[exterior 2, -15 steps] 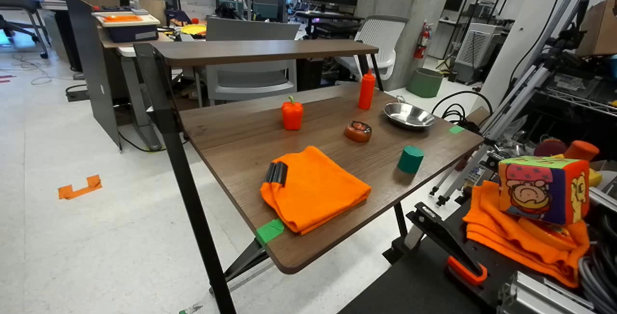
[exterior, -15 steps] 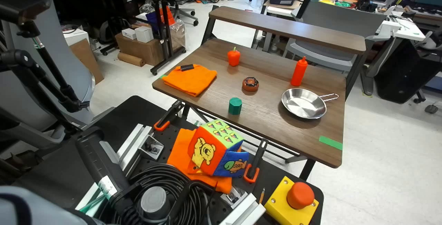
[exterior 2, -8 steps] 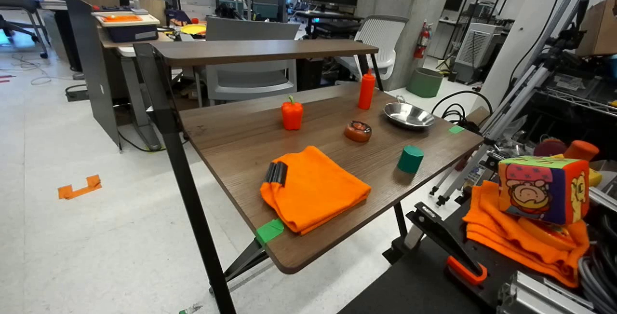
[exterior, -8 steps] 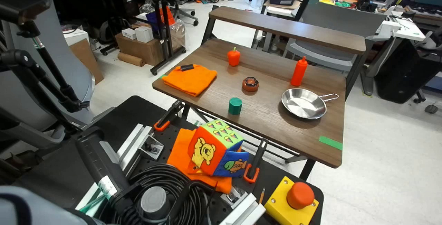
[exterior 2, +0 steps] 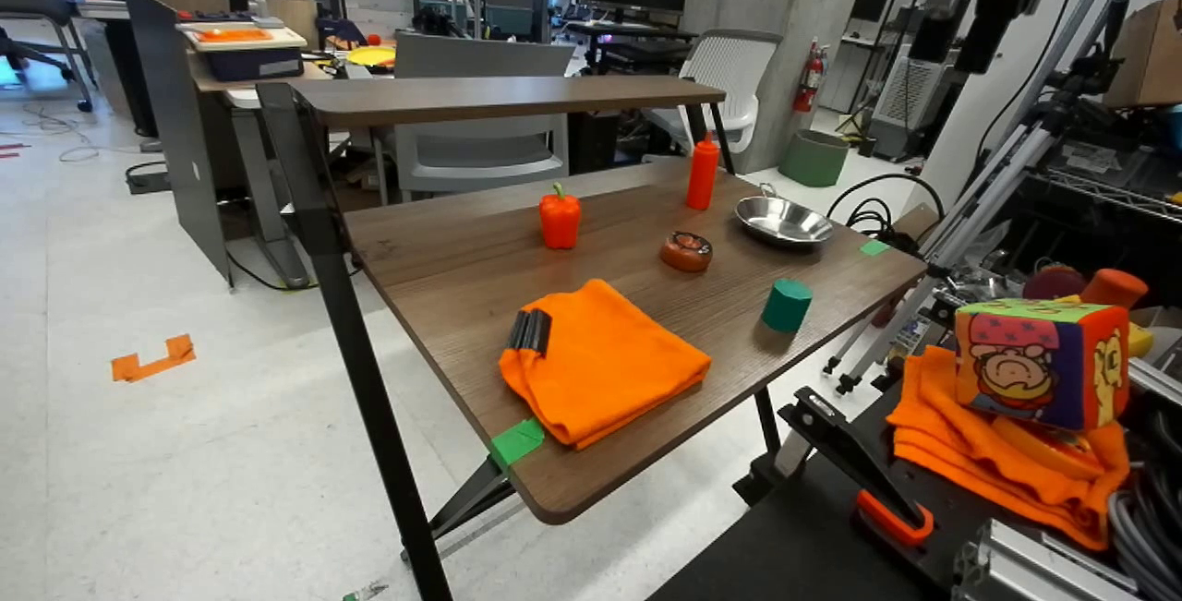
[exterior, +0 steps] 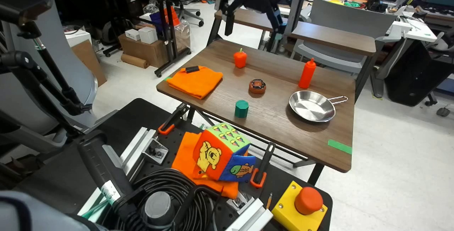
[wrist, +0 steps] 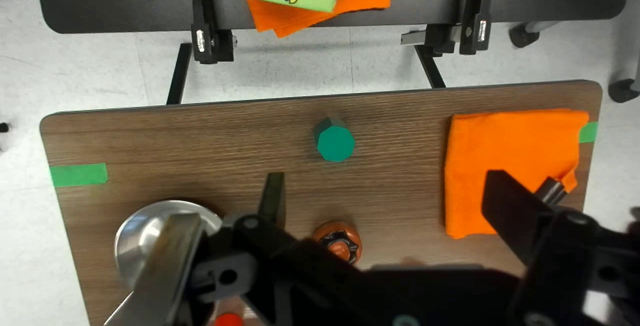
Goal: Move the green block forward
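The green block (exterior: 241, 109) is a small dark green stubby cylinder with flat facets. It stands upright on the brown table near the long edge facing the black workbench; it also shows in an exterior view (exterior 2: 787, 306). In the wrist view the green block (wrist: 336, 142) lies beyond the fingertips, between their lines and nearer the left finger. My gripper (exterior: 254, 31) is open and empty, high above the table. It shows at the top edge in an exterior view (exterior 2: 956, 47). In the wrist view the gripper (wrist: 387, 186) has its fingers wide apart.
On the table (exterior: 280, 124) are an orange cloth (exterior: 197, 82) with a dark piece on it, a brown round object (exterior: 257, 86), an orange pepper (exterior: 240, 59), a red bottle (exterior: 307, 73) and a steel pan (exterior: 312, 106). A raised shelf (exterior: 330, 36) runs along the far side.
My gripper has come down and into fuller view at the top of both exterior views. The green block and the other objects on the table have not moved.
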`<state>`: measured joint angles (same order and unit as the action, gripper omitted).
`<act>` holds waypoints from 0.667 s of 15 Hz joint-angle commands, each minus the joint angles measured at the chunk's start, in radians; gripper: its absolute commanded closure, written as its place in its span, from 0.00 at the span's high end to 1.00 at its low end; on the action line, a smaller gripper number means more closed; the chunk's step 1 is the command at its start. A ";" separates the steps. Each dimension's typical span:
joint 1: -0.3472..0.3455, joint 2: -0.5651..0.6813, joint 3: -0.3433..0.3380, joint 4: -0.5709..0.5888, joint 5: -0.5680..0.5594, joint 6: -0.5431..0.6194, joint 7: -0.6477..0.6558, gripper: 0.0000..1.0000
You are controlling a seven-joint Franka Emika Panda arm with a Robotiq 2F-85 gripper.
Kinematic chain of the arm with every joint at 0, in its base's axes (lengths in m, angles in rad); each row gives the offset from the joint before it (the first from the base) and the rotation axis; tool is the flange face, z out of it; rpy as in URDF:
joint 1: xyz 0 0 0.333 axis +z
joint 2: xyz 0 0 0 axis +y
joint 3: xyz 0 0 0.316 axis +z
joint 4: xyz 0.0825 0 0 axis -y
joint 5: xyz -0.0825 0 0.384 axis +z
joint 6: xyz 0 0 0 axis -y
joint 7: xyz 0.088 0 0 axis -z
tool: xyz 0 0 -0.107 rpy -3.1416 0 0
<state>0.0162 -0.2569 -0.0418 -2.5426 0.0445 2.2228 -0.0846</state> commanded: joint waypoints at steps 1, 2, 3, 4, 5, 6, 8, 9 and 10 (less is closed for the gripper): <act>-0.006 0.180 0.036 0.086 -0.035 0.050 0.071 1.00; -0.005 0.216 0.040 0.102 -0.043 0.048 0.079 1.00; -0.004 0.250 0.043 0.118 -0.055 0.045 0.091 1.00; -0.003 0.283 0.043 0.131 -0.062 0.043 0.096 1.00; -0.002 0.311 0.044 0.145 -0.074 0.039 0.105 1.00; 0.000 0.344 0.044 0.158 -0.087 0.049 0.115 1.00; 0.004 0.411 0.044 0.194 -0.102 0.040 0.124 1.00; 0.006 0.442 0.044 0.210 -0.113 0.043 0.130 1.00; 0.009 0.469 0.044 0.224 -0.124 0.045 0.138 1.00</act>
<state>0.0165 0.1179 -0.0037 -2.3837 -0.0445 2.2606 0.0186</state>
